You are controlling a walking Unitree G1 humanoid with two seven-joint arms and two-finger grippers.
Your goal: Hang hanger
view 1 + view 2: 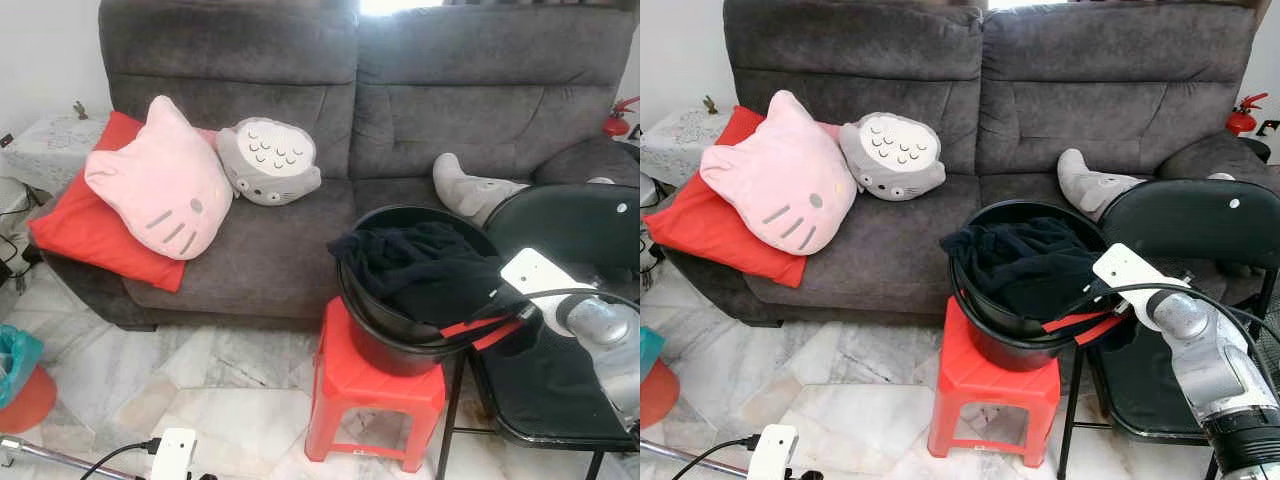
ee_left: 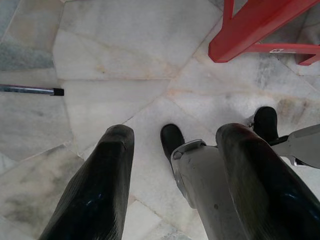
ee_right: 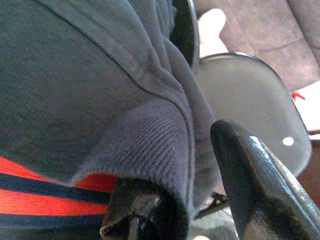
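A: What's the biggest thing?
B: A plush grey sofa point(image 1: 400, 110) at the far side; nearer, a round black bucket point(image 1: 395, 345) on a red plastic stool point(image 1: 370, 395).
A: The garment?
B: Dark knit cloth point(image 1: 425, 270) with red stripes, heaped in the bucket. The right gripper point(image 3: 175, 200) has its fingers open at the hem.
A: Left gripper point(image 2: 172, 165)?
B: Fingers apart, over marble floor point(image 2: 125, 60)

A grey sofa point(image 1: 400, 90) holds a pink cushion point(image 1: 160, 180) on a red one point(image 1: 85, 235), beside a grey plush point(image 1: 268, 160). In front, a black bucket point(image 1: 385, 335) of dark clothes point(image 1: 425, 270) stands on a red stool point(image 1: 365, 395). The right claw point(image 1: 492, 300) reaches the bucket's rim beside a black chair point(image 1: 570, 225).
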